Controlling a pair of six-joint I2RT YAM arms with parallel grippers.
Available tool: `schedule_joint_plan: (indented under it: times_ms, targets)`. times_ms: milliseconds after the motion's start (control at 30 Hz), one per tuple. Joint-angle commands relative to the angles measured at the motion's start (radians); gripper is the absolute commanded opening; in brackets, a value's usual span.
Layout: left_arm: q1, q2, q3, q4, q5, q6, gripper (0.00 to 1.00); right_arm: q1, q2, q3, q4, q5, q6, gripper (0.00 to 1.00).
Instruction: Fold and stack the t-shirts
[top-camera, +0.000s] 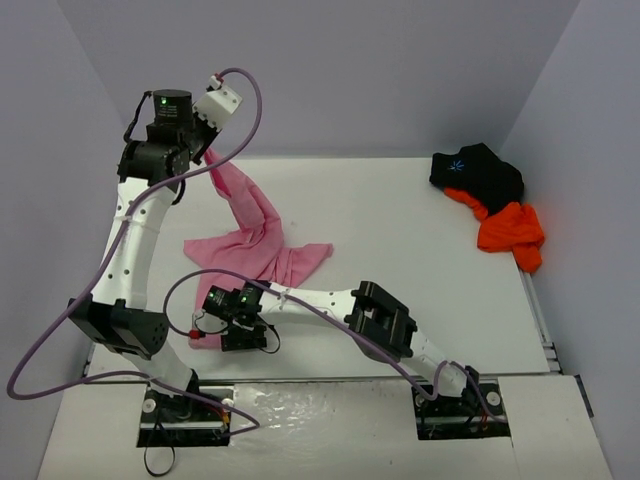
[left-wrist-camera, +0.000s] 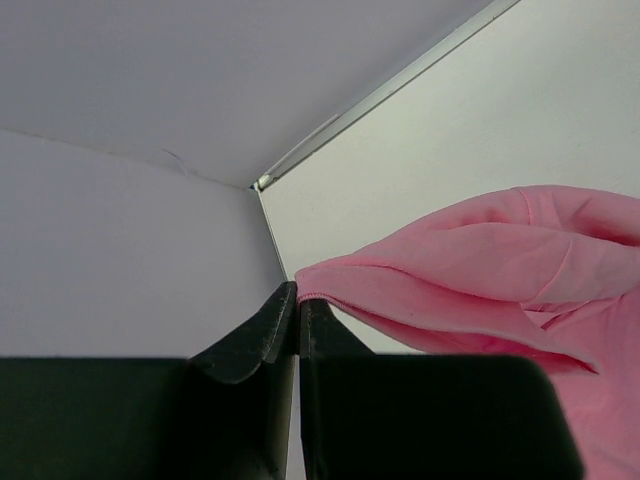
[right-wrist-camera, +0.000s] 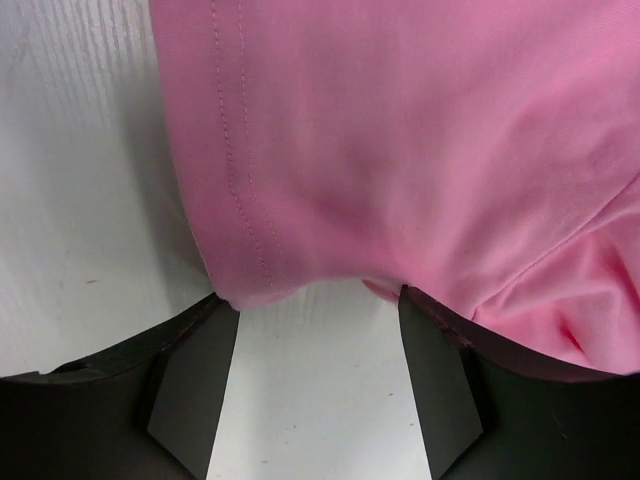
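Three shirts showed in the top view. The pink shirt (top-camera: 255, 240) hung from the raised left tool (top-camera: 205, 150) at the far left, and its lower part lay spread on the desk (top-camera: 400, 260). The right tool (top-camera: 245, 338) sat low at the pink shirt's near edge. The black shirt (top-camera: 478, 172) and orange shirt (top-camera: 512, 228) lay bunched together, touching, in the far right corner.

From the left wrist, the left tool (left-wrist-camera: 298, 295) was clenched on a hem of the pink shirt (left-wrist-camera: 480, 270), above the desk (left-wrist-camera: 450, 130).

From the right wrist, the right tool (right-wrist-camera: 312, 300) was released, its jaws spread wide. The pink shirt (right-wrist-camera: 400, 130) lay on the desk (right-wrist-camera: 80, 150), its edge just at the fingertips, with bare desk between them.
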Motion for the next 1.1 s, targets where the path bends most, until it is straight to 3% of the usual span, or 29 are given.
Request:
schedule_joint_plan:
  times_ms: [0, 100, 133, 167, 200, 233, 400, 567, 800, 1067]
  targets:
    - [0.008, -0.050, 0.007, 0.066, -0.005, -0.004, 0.00, 0.026, -0.037, -0.027, 0.038, 0.071, 0.029, 0.63]
    - [0.006, -0.051, 0.001, 0.070, -0.010, -0.004, 0.00, 0.037, -0.005, -0.016, 0.037, 0.046, 0.037, 0.57]
    - [0.007, -0.051, -0.003, 0.071, -0.010, -0.004, 0.00, 0.040, 0.006, -0.014, 0.038, 0.033, 0.037, 0.47]
    - [0.008, -0.053, -0.007, 0.072, -0.011, -0.003, 0.00, 0.043, 0.014, -0.012, 0.038, 0.016, 0.036, 0.30]
    - [0.009, -0.055, -0.011, 0.075, -0.011, -0.001, 0.00, 0.046, 0.021, -0.010, 0.038, -0.002, 0.035, 0.07]
    - [0.009, -0.057, -0.017, 0.078, -0.014, 0.001, 0.00, 0.047, 0.024, -0.012, 0.037, -0.003, 0.032, 0.02]
    - [0.019, -0.060, -0.026, 0.093, -0.019, 0.003, 0.00, 0.035, -0.001, -0.037, 0.044, 0.101, 0.006, 0.00]
    - [0.038, -0.065, -0.015, 0.105, -0.027, -0.019, 0.00, -0.058, -0.092, -0.089, 0.096, 0.346, -0.013, 0.00]
    - [0.106, -0.117, -0.004, 0.130, -0.023, -0.057, 0.00, -0.330, -0.421, -0.074, 0.156, 0.585, -0.071, 0.00]
    - [0.165, -0.180, 0.030, 0.131, -0.017, -0.082, 0.00, -0.584, -0.677, -0.004, 0.279, 0.617, -0.133, 0.00]
